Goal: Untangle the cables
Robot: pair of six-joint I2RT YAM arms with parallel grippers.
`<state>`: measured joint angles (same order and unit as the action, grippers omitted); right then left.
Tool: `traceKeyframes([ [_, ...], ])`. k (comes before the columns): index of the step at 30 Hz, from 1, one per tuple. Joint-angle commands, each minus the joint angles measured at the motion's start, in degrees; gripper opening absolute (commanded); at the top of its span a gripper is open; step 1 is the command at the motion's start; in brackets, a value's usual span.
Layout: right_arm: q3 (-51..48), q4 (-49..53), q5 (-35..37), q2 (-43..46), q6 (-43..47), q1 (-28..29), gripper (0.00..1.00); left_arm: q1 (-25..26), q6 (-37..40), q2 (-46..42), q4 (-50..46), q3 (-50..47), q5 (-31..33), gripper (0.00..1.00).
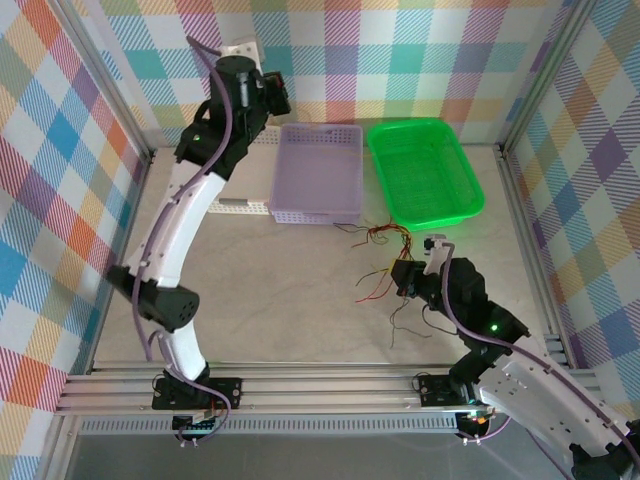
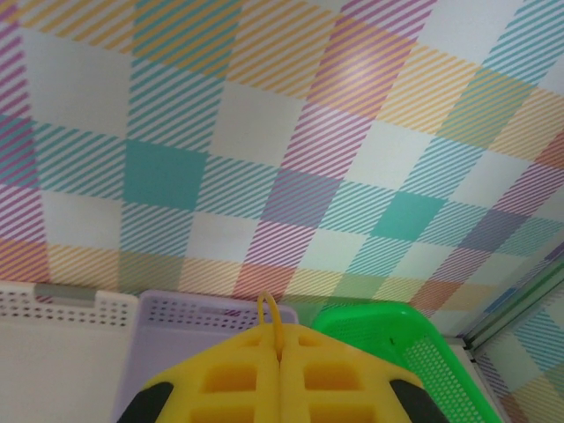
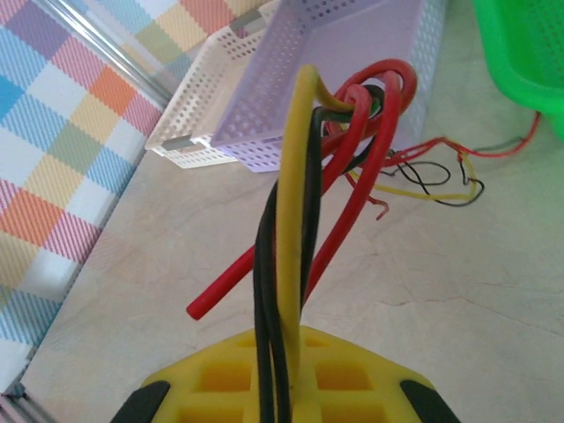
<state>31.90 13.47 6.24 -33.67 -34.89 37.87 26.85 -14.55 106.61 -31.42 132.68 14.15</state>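
**Ana:** How did the right end effector (image 3: 282,345) look?

**Ben:** It was clenched on a bunch of cables (image 3: 295,220). Black, yellow and red strands rose from between its yellow fingers (image 3: 220,374) and arched over above the desk (image 3: 458,291).

**Ana:** And where was the rest of them?

**Ben:** A loose tangle (image 1: 385,240) lay on the desk, just in front of the green basket (image 1: 425,170) and near the front corner of the purple basket (image 1: 320,170). A few thin strands trailed from it toward the right arm.

**Ana:** What about the left end effector (image 2: 279,339)?

**Ben:** It was raised high near the checked back wall (image 2: 264,132), well apart from the tangle. Its fingers were pressed together, pinching a short loop of yellow cable (image 2: 261,308) that poked out at the tips. I couldn't tell where that strand led.
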Motion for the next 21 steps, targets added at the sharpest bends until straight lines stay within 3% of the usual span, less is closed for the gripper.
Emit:
traceKeyframes([
  [1,4.58,1.36,-2.58,0.70,2.72,0.09,0.00,-0.58,-0.28,6.10,-2.30,5.01,-2.38,0.00],
  [12,15.52,6.47,-7.70,1.04,5.54,0.28,0.00,-0.62,-1.03,21.70,-2.48,9.46,-2.18,0.00],
  [21,20.30,6.28,-11.25,0.37,5.51,0.36,0.00,0.04,-3.72,27.75,-5.97,9.40,-6.23,0.00],
])
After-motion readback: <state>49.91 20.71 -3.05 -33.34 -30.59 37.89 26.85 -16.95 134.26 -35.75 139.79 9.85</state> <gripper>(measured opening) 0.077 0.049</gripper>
